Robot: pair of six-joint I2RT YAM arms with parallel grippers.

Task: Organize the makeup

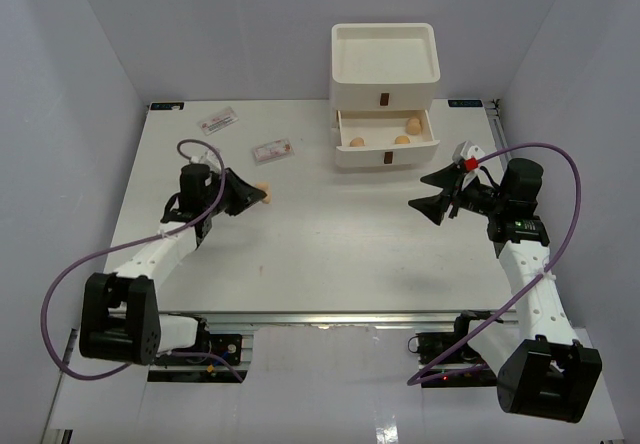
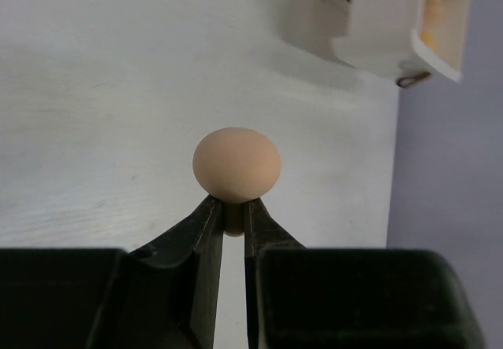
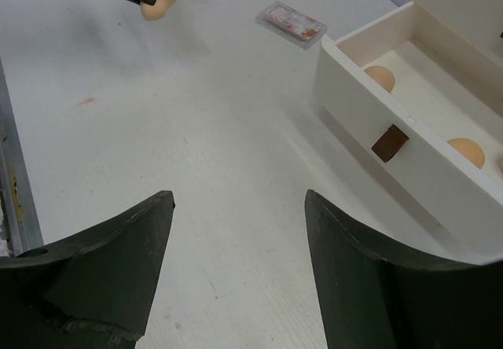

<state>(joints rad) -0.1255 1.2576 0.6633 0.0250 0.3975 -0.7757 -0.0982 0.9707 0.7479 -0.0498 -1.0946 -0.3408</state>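
My left gripper point(image 1: 254, 194) is shut on a peach egg-shaped sponge point(image 1: 262, 194) and holds it above the table, left of centre; the sponge point(image 2: 236, 165) sits at my fingertips in the left wrist view and also shows in the right wrist view point(image 3: 159, 0). My right gripper point(image 1: 428, 192) is open and empty, right of centre, with a wide gap point(image 3: 239, 200). Three more sponges lie in the open drawer point(image 1: 386, 140) of the white three-drawer box point(image 1: 385, 69). Two flat pink-red packets point(image 1: 272, 150) point(image 1: 217, 121) lie at the back left. The tube and small bottle are out of view.
The open drawer's front with its brown handle point(image 3: 389, 142) juts toward the table's middle. Grey walls close in the table on the left, back and right. A metal rail point(image 1: 330, 319) runs along the near edge.
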